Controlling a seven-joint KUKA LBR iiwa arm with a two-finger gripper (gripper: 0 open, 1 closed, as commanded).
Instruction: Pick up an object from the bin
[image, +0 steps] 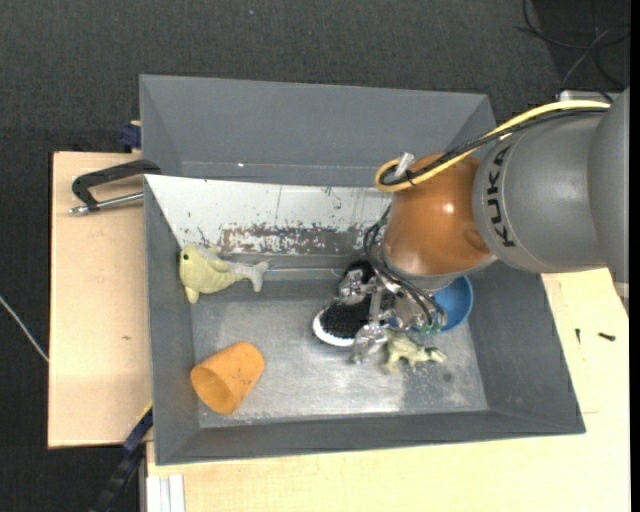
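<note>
Black oval object with a white rim (337, 322), brush-like or shoe-like, exact kind not legible: lies just to the view's left of the gripper (380, 325), touching it or very nearly so. Its long axis runs on a slant, low end away from the gripper and high end tucked toward it. Judged the likeliest pick, being the nearest item, though nothing shows it held.

Gripper: low in the grey metal bin (310, 125), hung beneath the arm's orange wrist cover (435, 225). Whether it stands open or closed cannot be told, and no item can be confirmed in its hold.

Pale yellowish toy figure with small limbs (408, 352): just below and to the right of the gripper, close enough to be a rival candidate. Blue round disc or lid (456, 303): near the gripper's right, partly covered by the wrist cover. Yellow plush fish with a grey tail (205, 272): well apart to the gripper's left and slightly higher. Orange plastic cup (228, 375), lying on its side: well apart to the gripper's lower left.

Judgement: the coming move turns on a small shift leftward along that slanted axis, or none at all.
</note>
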